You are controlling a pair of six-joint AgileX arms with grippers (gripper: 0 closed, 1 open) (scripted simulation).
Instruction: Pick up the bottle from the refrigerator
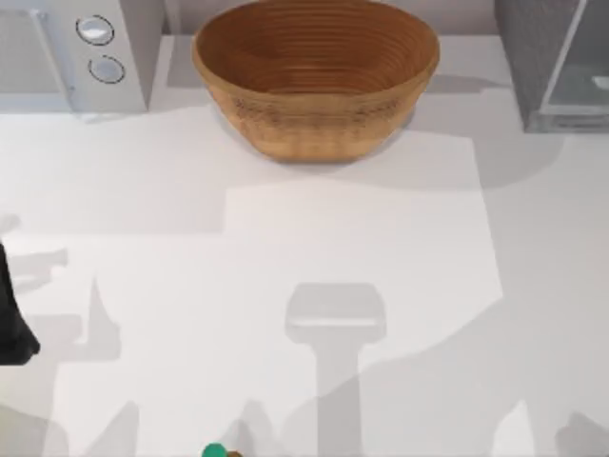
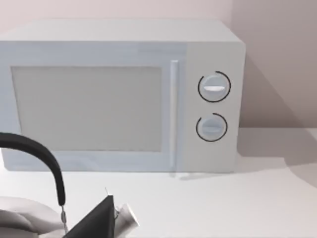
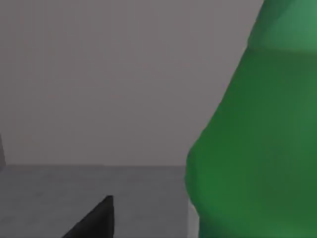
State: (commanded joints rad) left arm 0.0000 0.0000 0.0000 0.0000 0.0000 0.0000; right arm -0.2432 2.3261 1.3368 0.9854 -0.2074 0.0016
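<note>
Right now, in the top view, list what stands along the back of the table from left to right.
White box with two round dials → woven basket → refrigerator.

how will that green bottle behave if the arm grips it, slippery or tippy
The bottle, seen close in the right wrist view, has a smooth, glossy, rounded body, so it may slip between flat fingers. Its wall curves inward toward the top, so a grip up there would probably slide. It looks rigid rather than soft. Its base is out of frame, so tipping is hard to judge.
</note>
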